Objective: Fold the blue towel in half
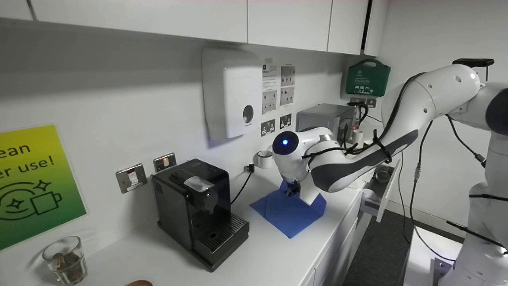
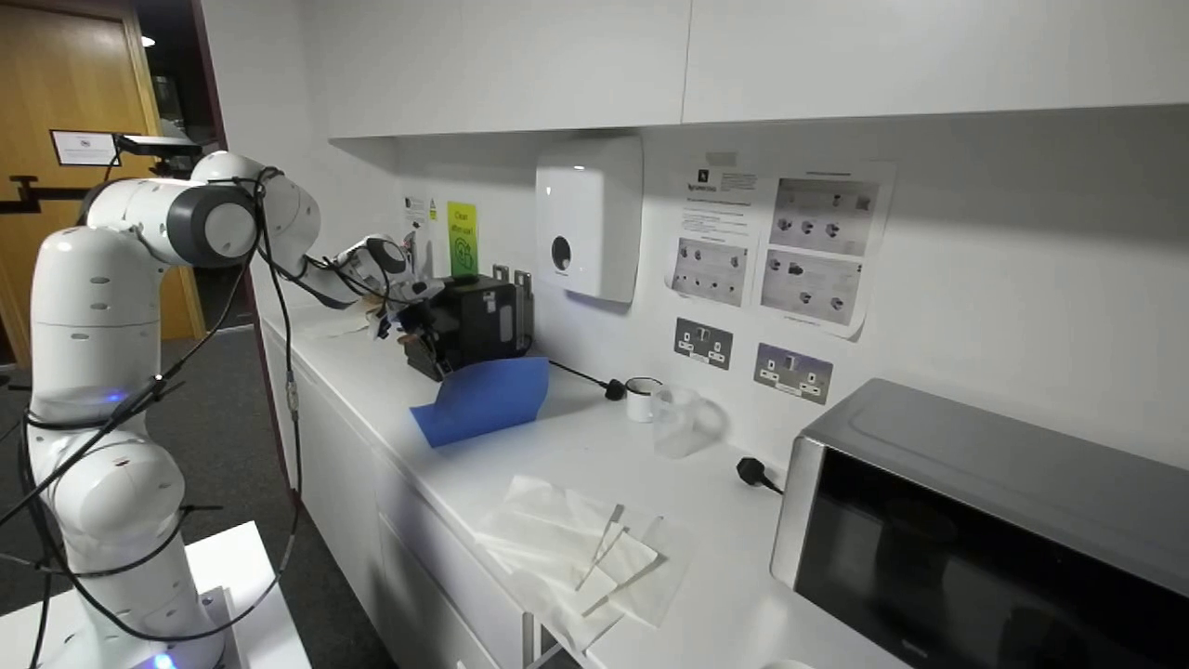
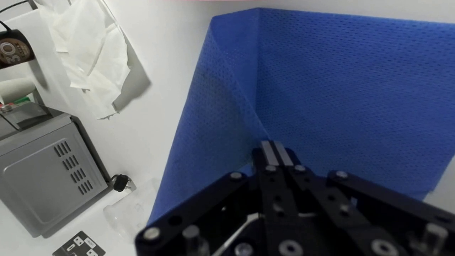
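Where a long white bench (image 1: 264,258) runs beneath wall cupboards (image 1: 151,18), a white robot arm (image 1: 444,91) reaches across from its low stand (image 2: 232,562), and a drawer (image 1: 388,194) stands pulled out below the bench top. A grey microwave (image 2: 985,520) sits on the bench, a white dispenser (image 1: 238,95) hangs on the wall (image 1: 119,99), and a black coffee machine (image 1: 170,198) stands well apart from the microwave. From where I watch, the blue towel (image 1: 293,216) lies on the bench between the two machines, nearer the coffee machine, partly flat, one side raised into an upright, curving flap (image 2: 497,388). Crumpled white paper (image 2: 548,530) rests closer to the microwave, and a green first-aid case (image 1: 368,77) is mounted on the wall. Over the towel, the black hand (image 3: 273,143) has its jaws pressed together, pinching the edge of the lifted flap at the very tips. A glass (image 1: 65,262) with something brown inside stands across the coffee machine from the towel, while a clear container (image 2: 675,426) sits close to the wall, just beside a white mug (image 2: 641,405) with a dark rim. Smallest is a black plug (image 2: 614,389) near the mug.
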